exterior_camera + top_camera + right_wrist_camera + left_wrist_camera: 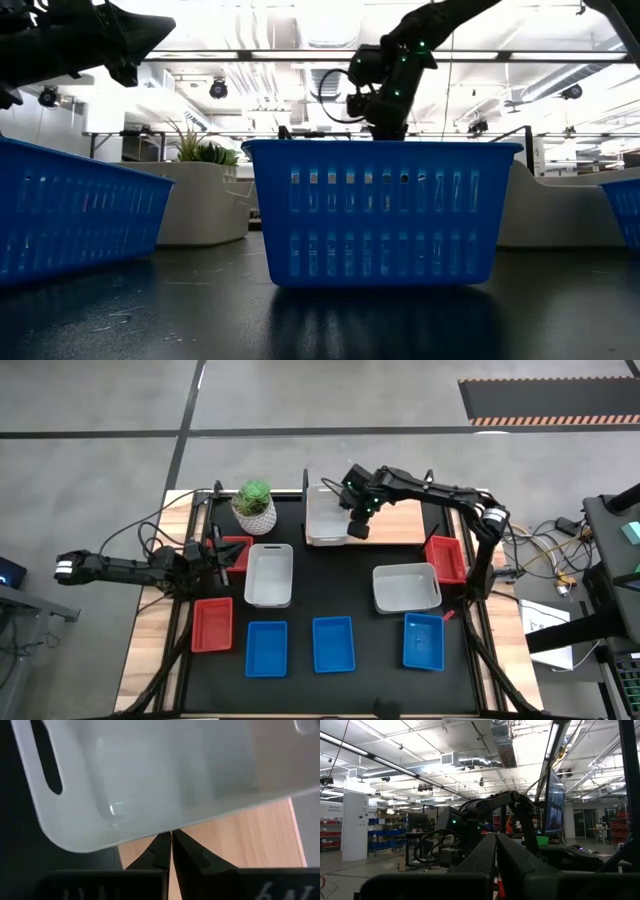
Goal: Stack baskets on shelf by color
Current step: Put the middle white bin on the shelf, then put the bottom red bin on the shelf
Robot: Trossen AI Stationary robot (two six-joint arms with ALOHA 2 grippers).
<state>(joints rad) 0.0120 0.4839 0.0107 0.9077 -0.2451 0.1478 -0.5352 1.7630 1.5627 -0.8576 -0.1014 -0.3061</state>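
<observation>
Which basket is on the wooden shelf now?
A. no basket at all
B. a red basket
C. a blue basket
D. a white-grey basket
D: in the high view a white-grey basket sits on the left part of the shelf, while the red and blue ones are on the black tabletop.

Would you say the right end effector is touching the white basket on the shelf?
Touching: the right wrist view shows the shut right end effector with its tips against the white basket's rim above the shelf.

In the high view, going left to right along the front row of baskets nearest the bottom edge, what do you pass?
Red basket → blue basket → second blue basket → third blue basket.
</observation>
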